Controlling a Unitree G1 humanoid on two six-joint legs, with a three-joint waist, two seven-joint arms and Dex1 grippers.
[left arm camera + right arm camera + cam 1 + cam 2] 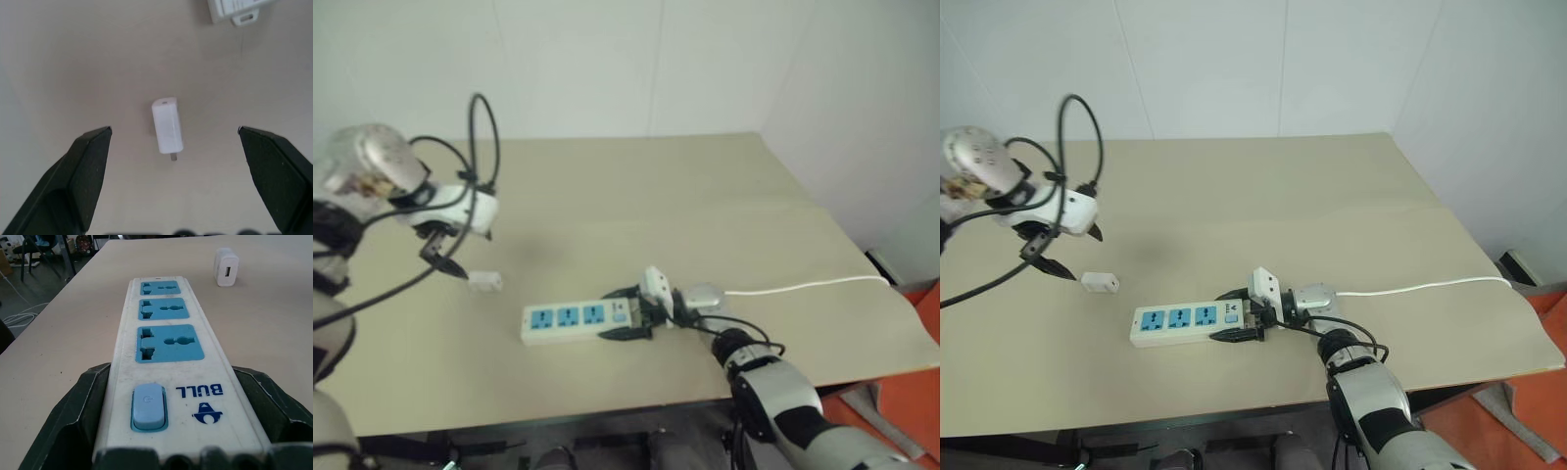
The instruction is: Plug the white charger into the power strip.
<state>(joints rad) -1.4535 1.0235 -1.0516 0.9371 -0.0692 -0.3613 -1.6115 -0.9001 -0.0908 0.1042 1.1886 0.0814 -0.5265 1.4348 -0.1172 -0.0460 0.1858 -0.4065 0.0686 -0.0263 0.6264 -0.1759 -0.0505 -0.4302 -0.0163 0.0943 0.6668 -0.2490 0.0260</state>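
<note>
Power strip (1187,321) lies flat on the beige tabletop (1332,215), lower centre of the head view, long axis roughly left-right, w/ three blue sockets facing up, all unoccupied. Right tool (1239,315) is clamped on the strip's switch end, one black finger on each long side; wrist view shows the blue switch (148,406) just above the fingers and the sockets running away from it. Thin white cord (1430,285) runs from that end off toward the right edge of the frame. White charger (1099,282) lies on its side on the tabletop, left of centre, near the strip's far end but apart from it. Left tool (1067,257) hangs above the charger, pointing down, fingers spread wide and holding nothing; in its wrist view the charger sits between the two fingertips (95,147), untouched.
</note>
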